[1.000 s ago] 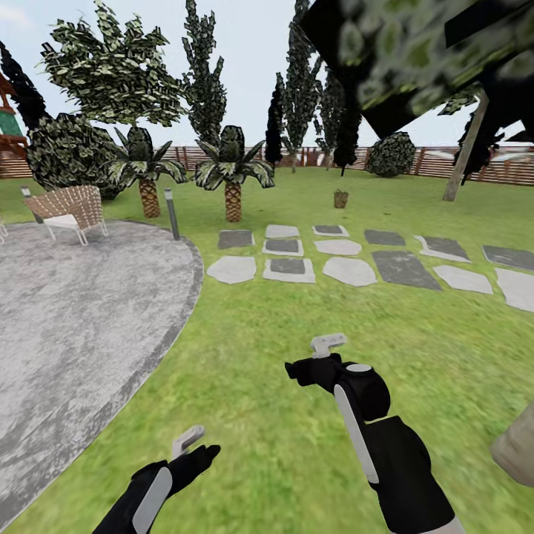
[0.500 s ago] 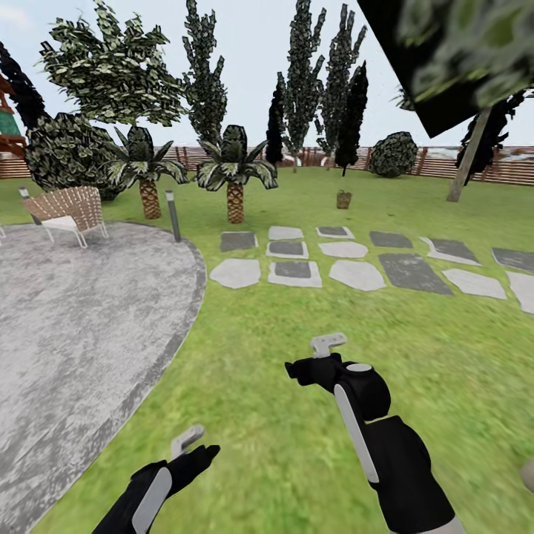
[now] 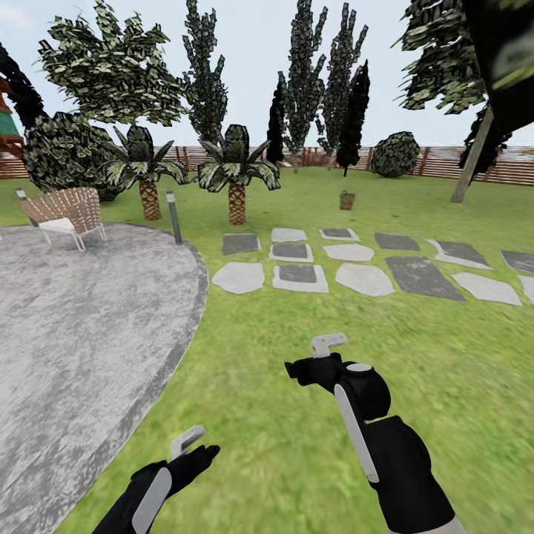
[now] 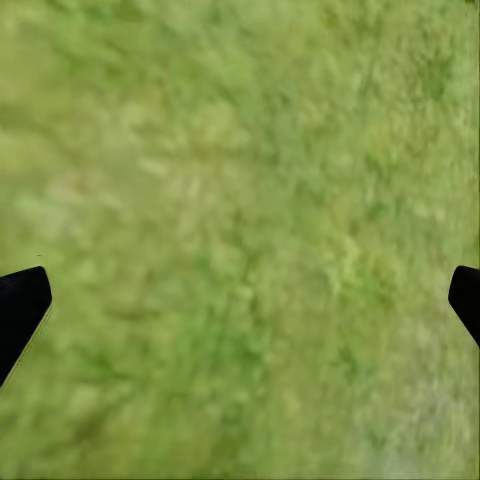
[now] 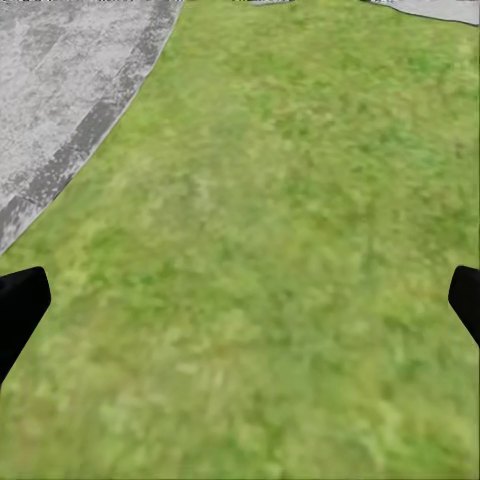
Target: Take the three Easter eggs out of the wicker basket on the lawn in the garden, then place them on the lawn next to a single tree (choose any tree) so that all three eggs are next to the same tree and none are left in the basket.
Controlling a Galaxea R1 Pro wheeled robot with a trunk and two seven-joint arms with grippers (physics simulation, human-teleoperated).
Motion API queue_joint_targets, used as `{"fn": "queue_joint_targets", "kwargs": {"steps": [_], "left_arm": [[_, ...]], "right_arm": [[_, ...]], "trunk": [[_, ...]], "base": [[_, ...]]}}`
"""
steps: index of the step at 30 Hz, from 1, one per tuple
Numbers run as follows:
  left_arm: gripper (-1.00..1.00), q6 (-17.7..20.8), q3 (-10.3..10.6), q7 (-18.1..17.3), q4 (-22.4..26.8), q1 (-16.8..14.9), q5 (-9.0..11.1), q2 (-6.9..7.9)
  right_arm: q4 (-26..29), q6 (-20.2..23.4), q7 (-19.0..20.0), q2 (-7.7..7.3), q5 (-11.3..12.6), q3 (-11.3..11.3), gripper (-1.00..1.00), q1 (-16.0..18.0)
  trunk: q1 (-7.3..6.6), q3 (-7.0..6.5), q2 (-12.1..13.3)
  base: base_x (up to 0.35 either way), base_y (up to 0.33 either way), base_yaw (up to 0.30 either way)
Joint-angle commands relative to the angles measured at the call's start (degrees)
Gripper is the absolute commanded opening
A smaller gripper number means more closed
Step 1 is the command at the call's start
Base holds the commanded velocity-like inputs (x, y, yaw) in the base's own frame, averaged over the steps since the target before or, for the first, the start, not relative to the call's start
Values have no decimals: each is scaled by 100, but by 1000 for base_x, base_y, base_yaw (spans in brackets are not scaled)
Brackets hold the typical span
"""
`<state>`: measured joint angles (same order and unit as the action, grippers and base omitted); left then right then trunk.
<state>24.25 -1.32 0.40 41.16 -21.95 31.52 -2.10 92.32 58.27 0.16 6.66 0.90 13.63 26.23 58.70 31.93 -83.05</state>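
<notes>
View moved forward across lawn [image 3: 282,311] since a second ago: near trunk gone from right edge. Wicker basket [image 3: 346,199] far ahead past stepping stones [image 3: 348,259]; approach pending. My left fingers [image 4: 240,300], right fingers [image 5: 240,300] spread, empty.

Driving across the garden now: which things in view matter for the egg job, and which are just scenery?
Job things:
wicker basket, far off on the lawn
leaning pale-trunked tree
left end effector and right end effector, both open, empty

Scenery:
stepping stones
grey paved patio
wicker chair
two palms
fence
</notes>
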Motion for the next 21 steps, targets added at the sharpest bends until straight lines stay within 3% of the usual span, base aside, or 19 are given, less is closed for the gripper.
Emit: {"fn": "queue_joint_targets", "kwargs": {"steps": [1,9,21], "left_arm": [[100,32,-13,4,7,-2,39,-4],[100,26,-11,4,7,-2,38,-2],[100,-11,-17,13,7,-2,48,-8]], "right_arm": [[5,26,2,1,6,-1,100,5],[5,26,2,1,7,-1,100,5],[5,26,2,-1,7,-1,100,5]], "trunk": [[3,6,-3],[3,6,-3],[3,6,-3]], "base": [[306,120,0],[307,116,-38],[309,107,-234]]}}
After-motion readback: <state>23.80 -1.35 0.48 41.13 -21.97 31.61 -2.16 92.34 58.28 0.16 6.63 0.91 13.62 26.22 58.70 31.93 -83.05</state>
